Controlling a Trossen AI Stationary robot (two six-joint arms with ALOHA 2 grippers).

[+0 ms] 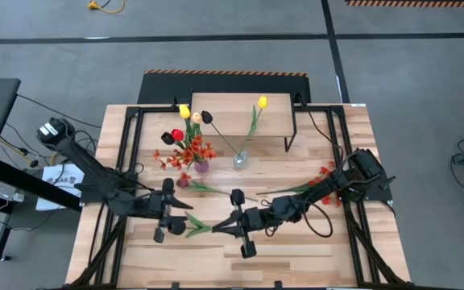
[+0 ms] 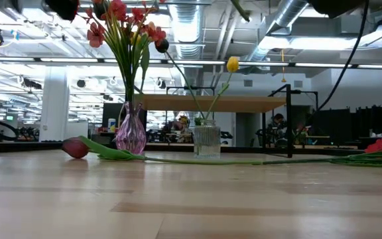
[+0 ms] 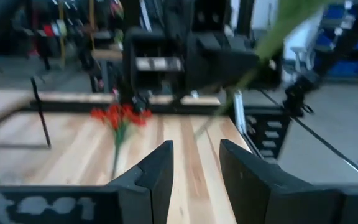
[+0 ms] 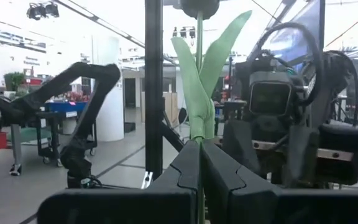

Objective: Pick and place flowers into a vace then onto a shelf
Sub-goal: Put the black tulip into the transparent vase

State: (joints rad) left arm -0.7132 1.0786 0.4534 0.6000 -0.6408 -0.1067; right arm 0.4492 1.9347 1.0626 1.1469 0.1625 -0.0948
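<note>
2 vases (image 1: 202, 166) crowd the shelf (image 1: 240, 113) front, near tabletop (image 1: 296, 250) open

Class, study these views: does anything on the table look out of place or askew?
Yes. A maroon tulip lies flat on the table beside the pink vase instead of standing in it, and an orange-red spray lies loose near the right arm.

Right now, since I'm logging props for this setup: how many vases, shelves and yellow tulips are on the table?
vases: 2, the purple vase and the clear vase
shelf: 1
yellow tulips: 2
total: 5
</note>
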